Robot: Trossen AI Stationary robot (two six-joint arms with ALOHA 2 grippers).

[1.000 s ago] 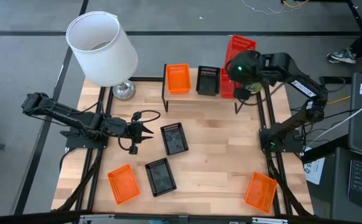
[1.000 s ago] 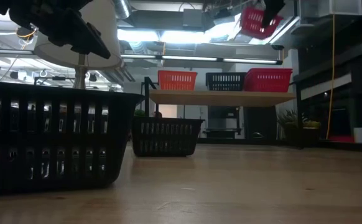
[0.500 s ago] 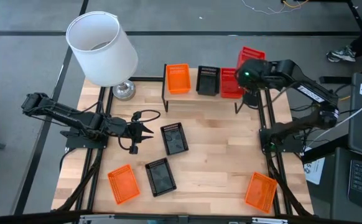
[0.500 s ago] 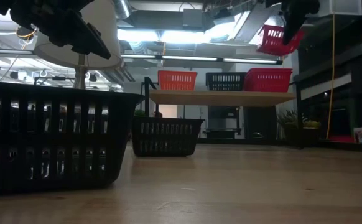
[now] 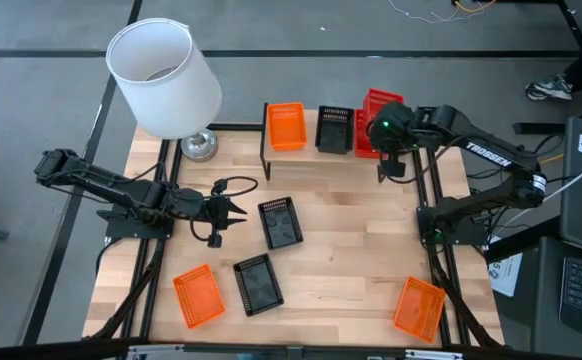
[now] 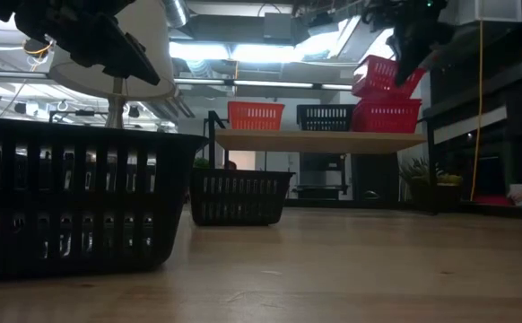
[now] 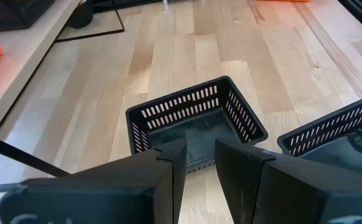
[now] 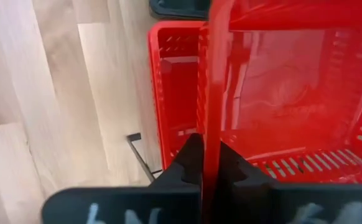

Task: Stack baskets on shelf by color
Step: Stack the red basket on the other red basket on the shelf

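- Left gripper [image 5: 233, 211], centre-left of the high view: fingers nearly together, holding nothing, pointing at a black basket [image 5: 280, 222] just beside them.
- Shelf [image 5: 301, 152], top centre: orange basket [image 5: 286, 127], another black basket [image 5: 335, 129], a red basket [image 6: 387, 115].
- Right gripper [image 5: 383, 128], upper right: pinches the wall of a tilted red basket [image 6: 382, 75], directly above that red one; it likely needs levelling, then lowering.

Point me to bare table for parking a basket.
Bare wood lies between the black baskets and the right arm's base, up to the shelf. It is crowded at the front left, around the orange basket and left gripper.
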